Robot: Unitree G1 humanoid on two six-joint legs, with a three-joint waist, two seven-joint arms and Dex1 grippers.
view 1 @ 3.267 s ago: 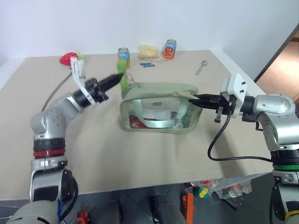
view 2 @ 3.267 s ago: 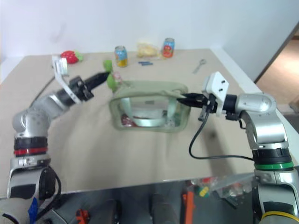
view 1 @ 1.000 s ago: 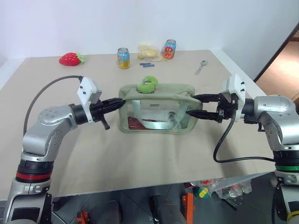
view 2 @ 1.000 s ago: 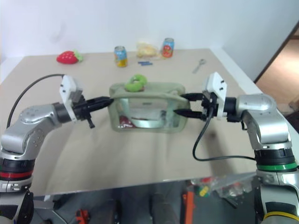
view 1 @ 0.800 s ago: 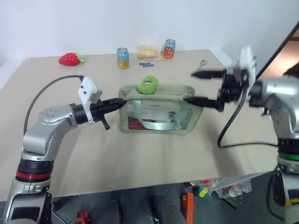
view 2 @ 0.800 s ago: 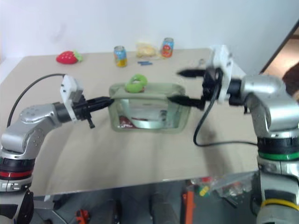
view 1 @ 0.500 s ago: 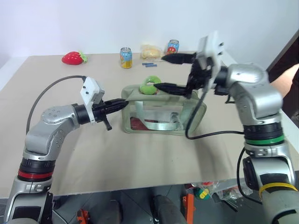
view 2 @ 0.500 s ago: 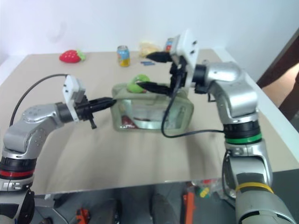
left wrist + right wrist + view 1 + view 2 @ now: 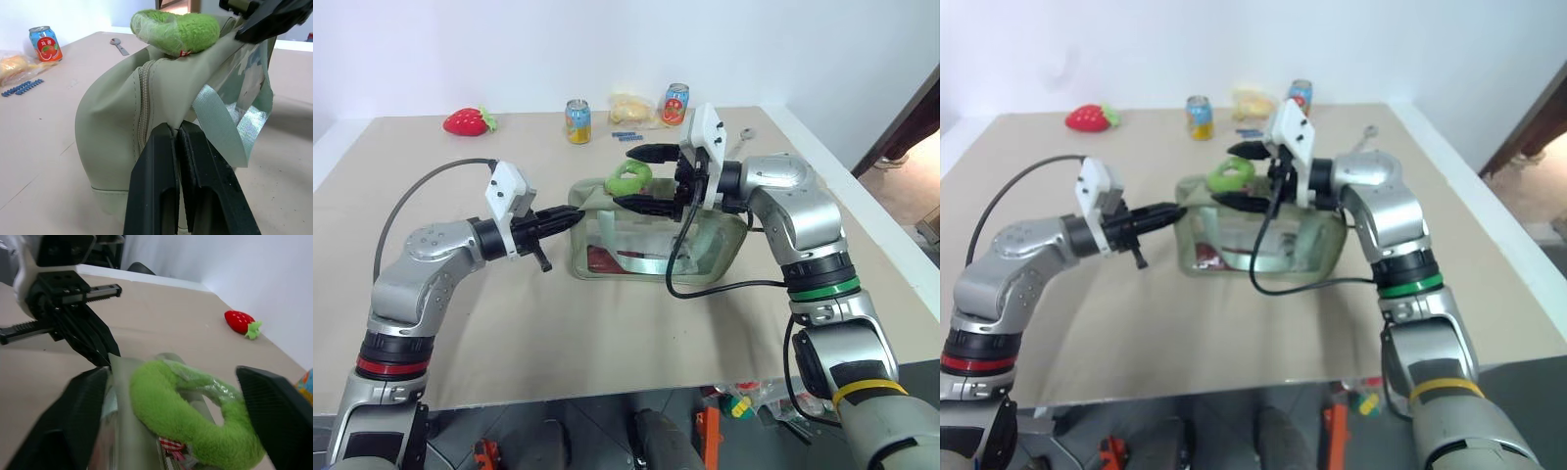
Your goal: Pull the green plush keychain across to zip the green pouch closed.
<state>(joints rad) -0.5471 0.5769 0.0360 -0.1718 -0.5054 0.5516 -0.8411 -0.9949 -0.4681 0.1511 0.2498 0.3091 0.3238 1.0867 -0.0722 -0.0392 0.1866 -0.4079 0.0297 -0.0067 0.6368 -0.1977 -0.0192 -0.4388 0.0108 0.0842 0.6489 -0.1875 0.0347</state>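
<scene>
The green pouch (image 9: 646, 240) stands mid-table, pale sage with a clear side window and a webbing strap. My left gripper (image 9: 571, 217) is shut on the fabric of its left end beside the zipper; the pinched fabric shows in the left wrist view (image 9: 173, 131). The green plush keychain (image 9: 628, 176), a lime fuzzy ring, lies on top of the pouch near that left end. My right gripper (image 9: 634, 179) reaches in from the right, open, one finger on either side of the keychain (image 9: 195, 413). I cannot tell whether the fingers touch the plush.
Along the table's far edge stand an orange can (image 9: 578, 120), a pale snack bag (image 9: 631, 108) and a red-and-blue can (image 9: 676, 103). A red plush strawberry (image 9: 468, 121) lies far left, a spoon (image 9: 744, 134) far right, a blue strip (image 9: 627, 137) behind the pouch.
My right gripper left the pouch's right end, swung up and to the left over the pouch, and now straddles the keychain. The left gripper moved from beside the keychain to the pouch's left end and now grips the fabric there.
</scene>
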